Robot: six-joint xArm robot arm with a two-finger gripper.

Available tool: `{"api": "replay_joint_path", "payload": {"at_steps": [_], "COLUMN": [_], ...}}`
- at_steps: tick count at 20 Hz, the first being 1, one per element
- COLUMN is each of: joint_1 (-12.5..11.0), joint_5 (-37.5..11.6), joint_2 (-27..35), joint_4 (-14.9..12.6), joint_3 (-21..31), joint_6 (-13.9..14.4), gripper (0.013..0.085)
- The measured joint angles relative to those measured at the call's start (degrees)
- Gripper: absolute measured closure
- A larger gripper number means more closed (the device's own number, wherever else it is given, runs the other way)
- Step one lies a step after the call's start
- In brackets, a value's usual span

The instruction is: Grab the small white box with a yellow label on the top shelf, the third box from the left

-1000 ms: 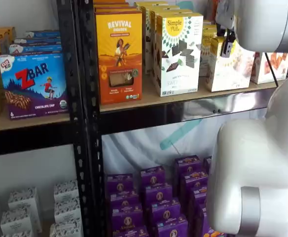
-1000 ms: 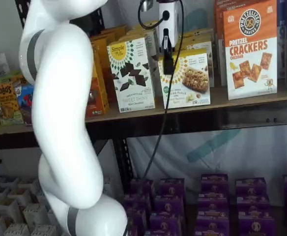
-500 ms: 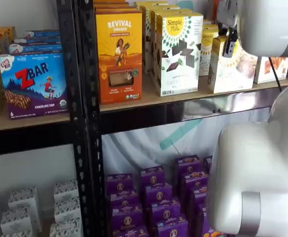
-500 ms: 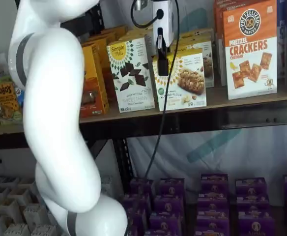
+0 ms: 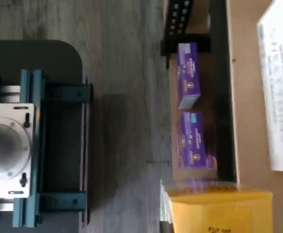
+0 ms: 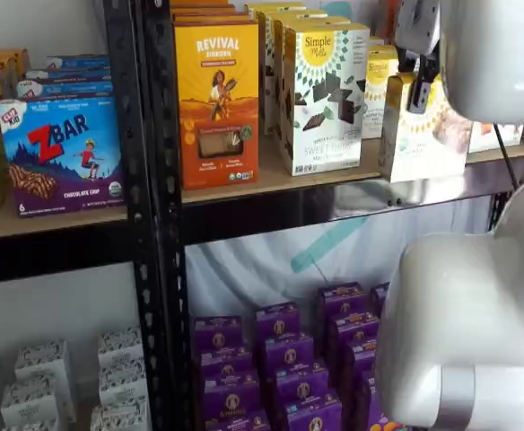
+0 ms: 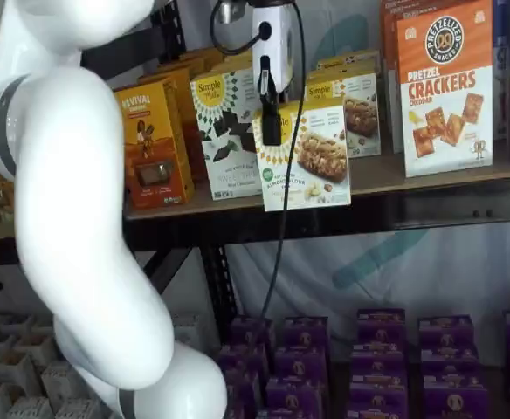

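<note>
The small white box with a yellow label point(image 7: 312, 161) is clamped in my gripper point(image 7: 271, 118) and hangs in front of the top shelf's edge, clear of its row. One black finger point(image 7: 271, 127) lies against the box's left front. In the other shelf view the box point(image 6: 423, 139) sits under the gripper point(image 6: 418, 90), partly hidden by the white arm. A yellow box face point(image 5: 219, 211) shows in the wrist view.
On the top shelf point(image 7: 430, 175) stand a Simple Mills box point(image 7: 229, 131), an orange Revival box point(image 7: 155, 144), a matching box behind point(image 7: 355, 105) and a Pretzel Crackers box point(image 7: 443, 87). Purple boxes point(image 7: 368, 349) fill the lower shelf. The white arm point(image 7: 80, 218) stands at the left.
The gripper has drawn back from the shelf with the box in it. The box has left its row and now hangs in front of the shelf edge.
</note>
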Motion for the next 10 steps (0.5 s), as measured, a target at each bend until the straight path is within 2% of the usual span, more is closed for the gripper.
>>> {"api": "replay_joint_path", "payload": {"at_steps": [10], "joint_1": [1.9], "joint_5": [3.0], "joint_2": [-6.3], "joint_4": [-1.3], "joint_3": [5.5], "joint_6": [1.7], "gripper": [0.0650]}}
